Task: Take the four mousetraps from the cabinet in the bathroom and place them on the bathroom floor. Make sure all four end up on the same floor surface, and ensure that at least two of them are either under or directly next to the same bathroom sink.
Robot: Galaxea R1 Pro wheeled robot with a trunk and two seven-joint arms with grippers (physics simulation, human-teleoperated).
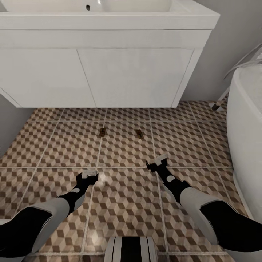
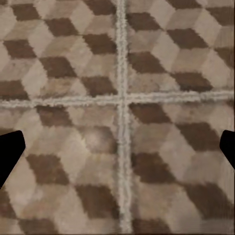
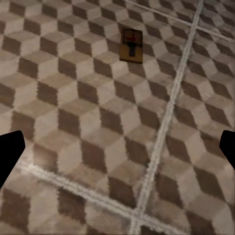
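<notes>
Two mousetraps lie flat on the bathroom floor (image 1: pixel 123 153) just in front of the sink (image 1: pixel 109 22): one mousetrap (image 1: pixel 102 132) to the left, the other mousetrap (image 1: pixel 139 134) to the right. My right gripper (image 1: pixel 157 163) hovers low over the tiles, open and empty, a short way back from the right trap. In the right wrist view a mousetrap (image 3: pixel 131 45) lies ahead of the open right gripper (image 3: pixel 117 152). My left gripper (image 1: pixel 89 175) is open and empty over a grout crossing (image 2: pixel 122 98) of the tiles. The cabinet is in view.
The sink's white cupboard doors (image 1: pixel 109 78) hang above the floor, leaving a gap beneath. A white bathtub (image 1: pixel 247 138) bulges in at the right. A grey wall (image 1: pixel 11 120) closes the left side. My base (image 1: pixel 131 249) shows at the bottom edge.
</notes>
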